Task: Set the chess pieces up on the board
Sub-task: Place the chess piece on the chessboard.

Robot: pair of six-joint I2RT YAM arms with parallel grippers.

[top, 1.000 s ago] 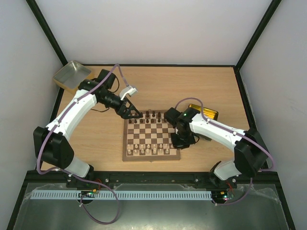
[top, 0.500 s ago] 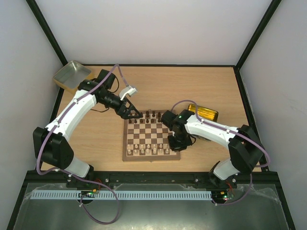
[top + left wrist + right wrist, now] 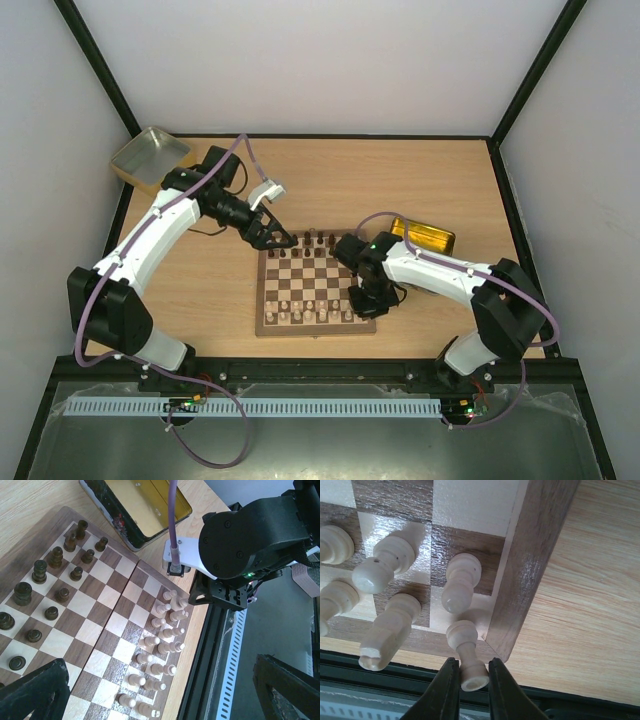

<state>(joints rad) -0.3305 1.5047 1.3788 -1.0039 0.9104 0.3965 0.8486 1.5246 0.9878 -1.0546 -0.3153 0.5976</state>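
The board (image 3: 313, 331) lies mid-table, with cream chess pieces (image 3: 305, 313) in two rows along its near side. My right gripper (image 3: 470, 690) is shut on the top of one cream piece (image 3: 466, 655), whose base hangs over the board's near right corner (image 3: 530, 555). I cannot tell whether it touches the wood. Other cream pieces (image 3: 460, 582) stand on the squares beside it. My left gripper (image 3: 275, 238) hovers over the far left corner, wide open and empty. Its view shows the cream rows (image 3: 160, 645) on the board (image 3: 107, 597).
Dark brown chessmen (image 3: 315, 241) fill the far rows, also in the left wrist view (image 3: 55, 560). A gold tin (image 3: 425, 238) lies right of the board, right behind my right arm (image 3: 250, 540). Another tin (image 3: 150, 155) sits at the far left corner.
My right gripper has come down a little with the cream piece, by the board's near right corner. The left arm has not moved.
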